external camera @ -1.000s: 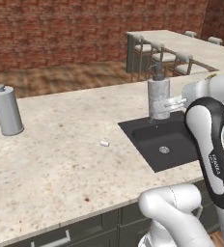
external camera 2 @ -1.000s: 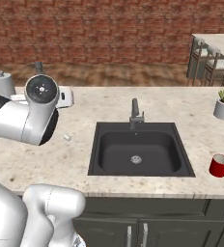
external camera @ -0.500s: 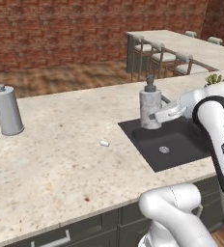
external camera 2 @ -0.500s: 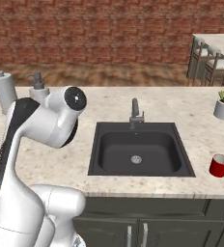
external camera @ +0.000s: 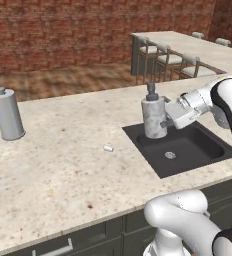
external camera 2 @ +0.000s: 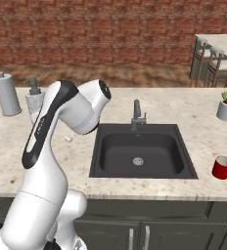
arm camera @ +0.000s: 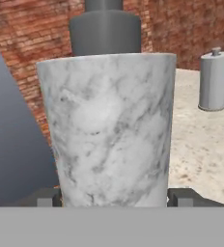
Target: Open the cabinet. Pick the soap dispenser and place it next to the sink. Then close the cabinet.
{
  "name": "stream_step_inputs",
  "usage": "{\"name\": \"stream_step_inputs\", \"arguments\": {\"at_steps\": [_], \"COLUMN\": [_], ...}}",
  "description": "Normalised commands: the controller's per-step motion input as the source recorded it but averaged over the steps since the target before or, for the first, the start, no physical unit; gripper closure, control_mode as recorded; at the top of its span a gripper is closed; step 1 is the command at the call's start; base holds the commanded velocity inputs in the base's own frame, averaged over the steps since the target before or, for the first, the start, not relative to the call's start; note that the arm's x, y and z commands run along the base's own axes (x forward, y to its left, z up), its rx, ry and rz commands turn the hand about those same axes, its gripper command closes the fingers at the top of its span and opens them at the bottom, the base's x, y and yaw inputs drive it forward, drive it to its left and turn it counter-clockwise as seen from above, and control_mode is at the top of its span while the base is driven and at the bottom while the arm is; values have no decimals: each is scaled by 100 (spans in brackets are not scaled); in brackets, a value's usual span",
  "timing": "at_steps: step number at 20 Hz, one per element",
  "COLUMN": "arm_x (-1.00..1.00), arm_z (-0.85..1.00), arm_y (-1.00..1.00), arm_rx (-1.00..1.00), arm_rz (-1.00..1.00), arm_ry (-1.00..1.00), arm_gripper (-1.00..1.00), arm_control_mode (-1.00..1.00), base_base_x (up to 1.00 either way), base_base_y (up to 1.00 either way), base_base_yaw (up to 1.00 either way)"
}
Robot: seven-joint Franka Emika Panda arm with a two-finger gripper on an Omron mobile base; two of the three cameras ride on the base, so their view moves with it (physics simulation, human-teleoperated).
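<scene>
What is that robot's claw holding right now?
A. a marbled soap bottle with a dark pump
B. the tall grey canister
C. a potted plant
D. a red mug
A: the claw is clamped on the soap bottle, carried upright at the sink's left edge, while the tall grey canister stands far off on the counter.

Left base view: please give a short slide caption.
Gripper holds the soap dispenser over the sink's left edge.
</scene>
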Motion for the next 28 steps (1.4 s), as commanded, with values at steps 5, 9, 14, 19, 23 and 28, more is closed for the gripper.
{"name": "stream_step_inputs", "arguments": {"at_steps": [5,9,14,19,23,28], "arm_x": [0,0,0,3,16,23], "arm_z": [-21,-29,-37,-44,-49,-55], "arm_y": [-4,0,0,0,0,0], "arm_rx": [0,0,0,4,6,5], "arm_rz": [14,1,0,0,0,0], "arm_ry": [-8,-9,-3,0,0,0], "arm_gripper": [100,100,100,100,100,100], "arm_control_mode": [-100,-100,-100,-100,-100,-100], "base_base_x": [0,0,0,0,0,0], "base_base_y": [0,0,0,0,0,0], "base_base_yaw": [0,0,0,0,0,0]}}
